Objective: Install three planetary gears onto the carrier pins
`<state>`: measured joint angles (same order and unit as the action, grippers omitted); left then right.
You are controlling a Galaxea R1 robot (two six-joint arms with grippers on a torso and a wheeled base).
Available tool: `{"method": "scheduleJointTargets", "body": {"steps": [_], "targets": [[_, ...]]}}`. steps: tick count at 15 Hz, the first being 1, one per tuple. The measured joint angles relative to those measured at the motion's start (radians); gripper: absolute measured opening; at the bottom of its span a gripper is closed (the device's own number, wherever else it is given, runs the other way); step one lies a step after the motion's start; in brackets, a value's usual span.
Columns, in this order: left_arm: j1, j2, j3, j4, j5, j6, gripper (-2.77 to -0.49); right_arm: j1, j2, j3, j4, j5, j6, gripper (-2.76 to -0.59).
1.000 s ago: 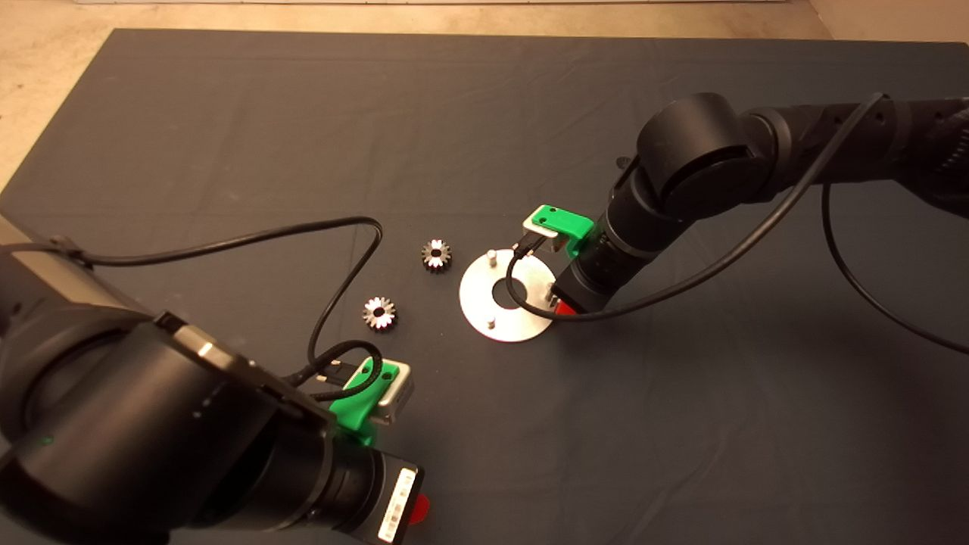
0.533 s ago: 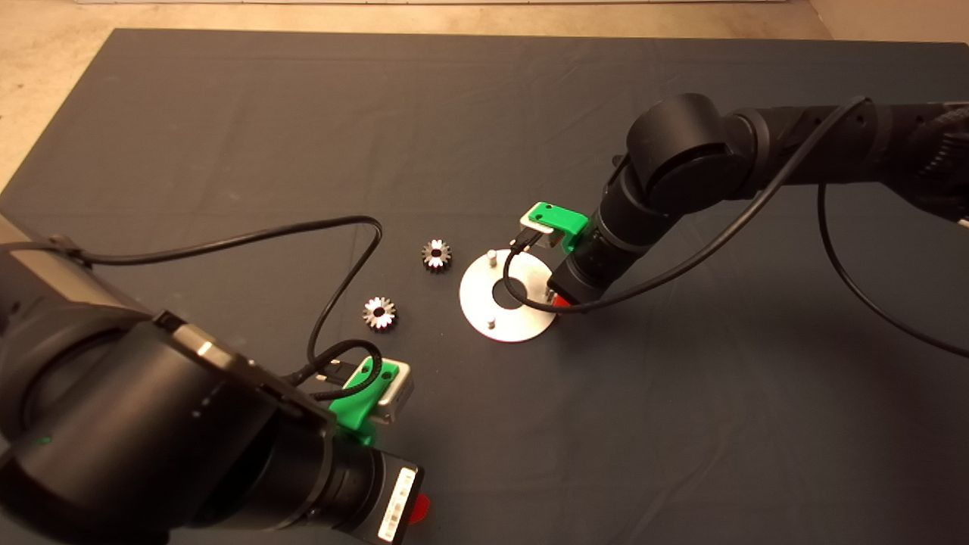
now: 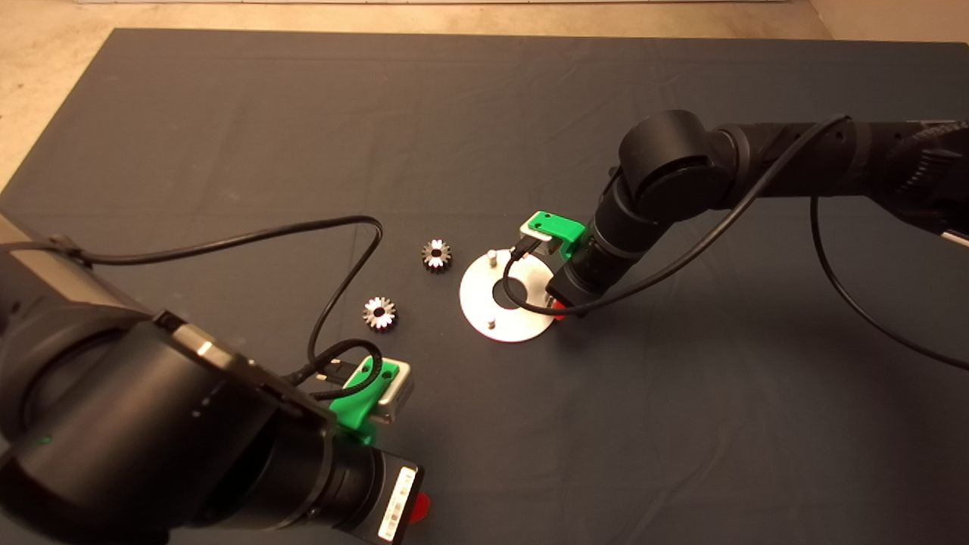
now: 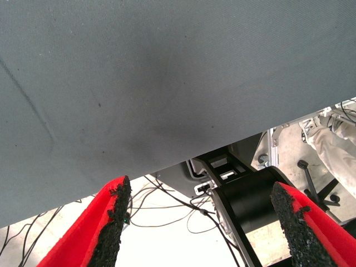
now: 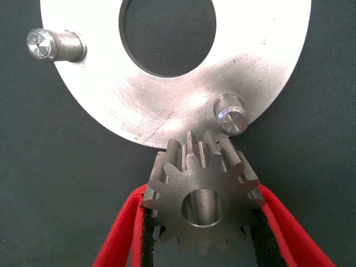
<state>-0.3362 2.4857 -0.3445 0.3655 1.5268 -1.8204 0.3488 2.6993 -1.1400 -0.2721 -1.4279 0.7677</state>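
The silver disc (image 3: 522, 322) lies mid-mat with two carrier pins showing, a far one (image 3: 491, 256) and a near one (image 3: 490, 322); the third is hidden under my right wrist. My right gripper (image 3: 558, 306) is at the disc's right edge, shut on a planetary gear (image 5: 203, 206). In the right wrist view this gear hangs just outside the disc's rim (image 5: 139, 111), beside a pin (image 5: 231, 118), with its bore off the pin. A second pin (image 5: 47, 44) stands farther along. Two more gears (image 3: 436, 254) (image 3: 379, 312) lie on the mat left of the disc.
My left gripper (image 3: 421, 506) is parked at the lower left, open and empty (image 4: 203, 222). Its cable (image 3: 344, 265) loops over the mat near the loose gears. Past the mat's edge, floor cables and a person's leg (image 4: 334, 144) show.
My right arm has shifted slightly left and lowered, bringing the held gear closer over the disc's right edge. The left arm and the loose gears have not moved.
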Motion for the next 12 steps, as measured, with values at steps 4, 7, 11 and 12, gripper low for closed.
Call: {"method": "scheduleJointTargets", "body": {"steps": [4,7,11,12], "targets": [[0.0,0.0,0.0,0.0,0.0,0.0,-1.48,0.0,0.016,-0.051,-0.001,0.009,-0.025,-2.4],[0.0,-0.001,0.0,0.0,0.0,0.0,-1.48,0.0,0.038,-0.069,-0.001,0.015,-0.027,-2.4],[0.0,0.0,0.0,0.0,0.0,0.0,-1.48,0.0,0.052,-0.084,-0.001,0.031,-0.027,-2.41],[0.0,0.0,0.0,0.0,0.0,0.0,-1.48,0.0,0.052,-0.087,-0.001,0.03,-0.027,-2.41]]}}
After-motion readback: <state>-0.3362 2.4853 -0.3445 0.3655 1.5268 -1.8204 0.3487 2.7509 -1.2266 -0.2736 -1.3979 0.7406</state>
